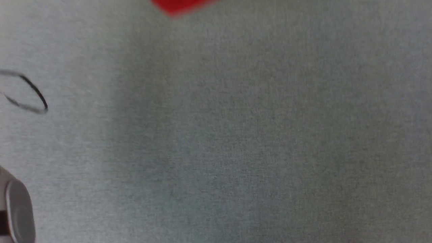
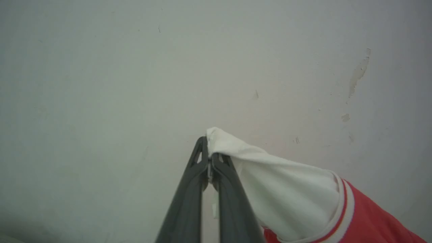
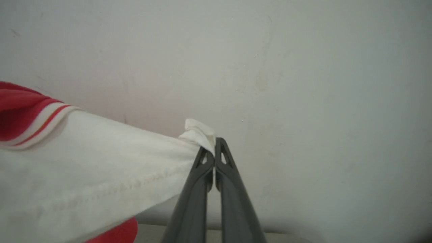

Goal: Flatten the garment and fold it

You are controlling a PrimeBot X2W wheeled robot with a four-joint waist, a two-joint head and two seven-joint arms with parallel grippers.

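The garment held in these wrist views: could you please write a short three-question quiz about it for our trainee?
1. True or false: the left gripper is shut on a white sleeve of the garment.
2. What is the right gripper pinching? A) white sleeve fabric B) the red body C) nothing
3. Fill in: in the head view, a red bit of the garment shows at the ___ edge.
Key: 1 true; 2 A; 3 top.
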